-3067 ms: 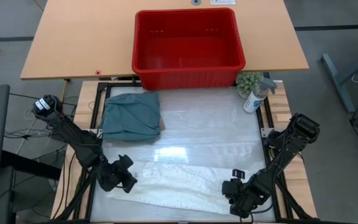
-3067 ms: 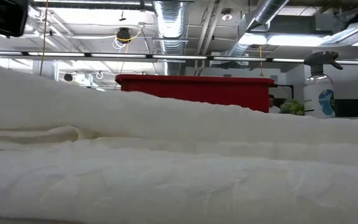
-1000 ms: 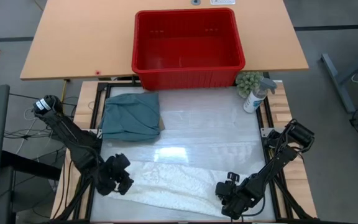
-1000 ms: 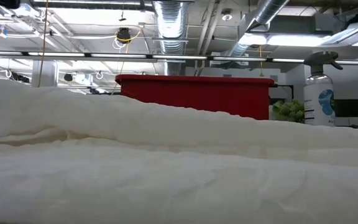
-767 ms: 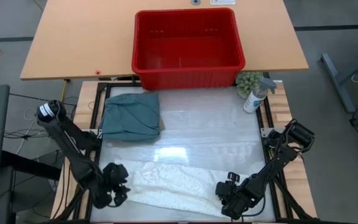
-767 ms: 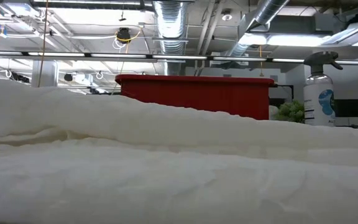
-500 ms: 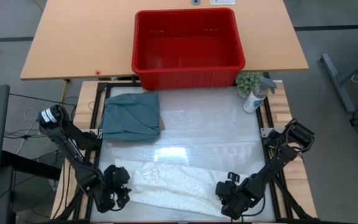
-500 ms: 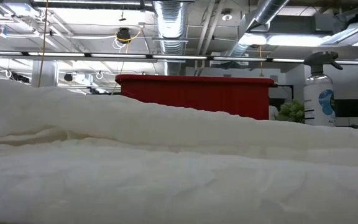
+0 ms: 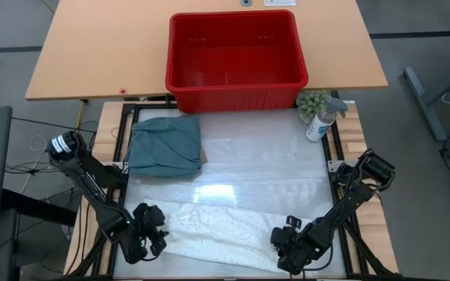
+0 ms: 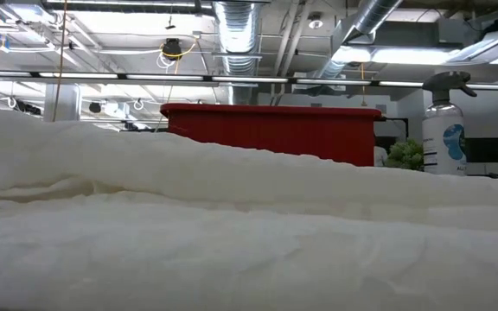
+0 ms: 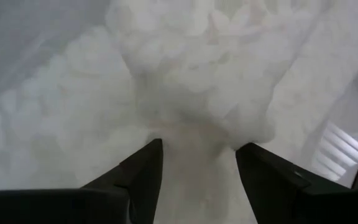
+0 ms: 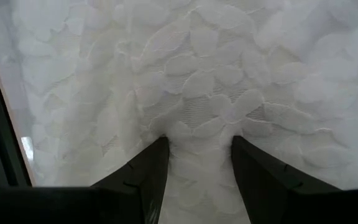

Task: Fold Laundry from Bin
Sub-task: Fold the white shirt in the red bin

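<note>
The bin sits emptied at the table's far edge, a teal garment lies folded near the left side, and the white garment is spread along the near edge, which I judge still unfolded. I hold neither end yet: left claw and right claw are each about half open over the cloth, the left one closing. The low view is mostly blocked by white cloth; no beige garment is visible.

Two dark, jointed, cabled arms
</note>
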